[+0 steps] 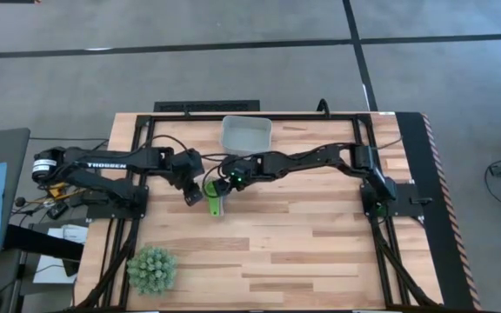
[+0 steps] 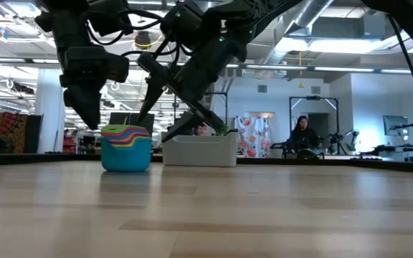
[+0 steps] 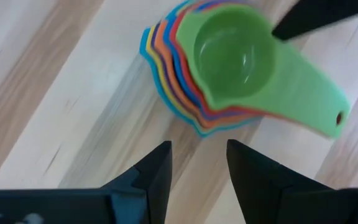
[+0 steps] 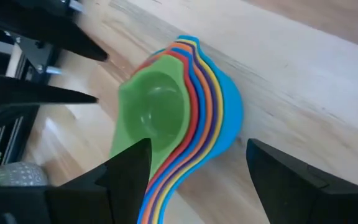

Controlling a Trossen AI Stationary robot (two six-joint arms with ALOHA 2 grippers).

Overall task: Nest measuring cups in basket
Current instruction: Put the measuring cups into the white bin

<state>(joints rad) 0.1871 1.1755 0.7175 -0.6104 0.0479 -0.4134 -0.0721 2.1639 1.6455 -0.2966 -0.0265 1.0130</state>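
Note:
The measuring cups point(image 1: 213, 193) stand nested in one stack on the table, green one on top, teal one at the bottom point(image 2: 126, 149), handles lined up together. My left gripper point(image 3: 197, 165) is open and hovers just left of the stack point(image 3: 229, 62), touching nothing. My right gripper point(image 4: 197, 174) is open wide above the stack point(image 4: 179, 118), one finger on either side of it. The basket point(image 1: 247, 122) sits behind the stack toward the far edge and holds no cup point(image 2: 199, 150).
A spiky green ball-shaped plant point(image 1: 152, 268) sits near the table's near left corner. The two grippers point(image 1: 194, 196) point(image 1: 229, 178) crowd close together around the stack. Bare wood spreads across the near and right parts of the table. A person sits in the room beyond point(image 2: 302, 132).

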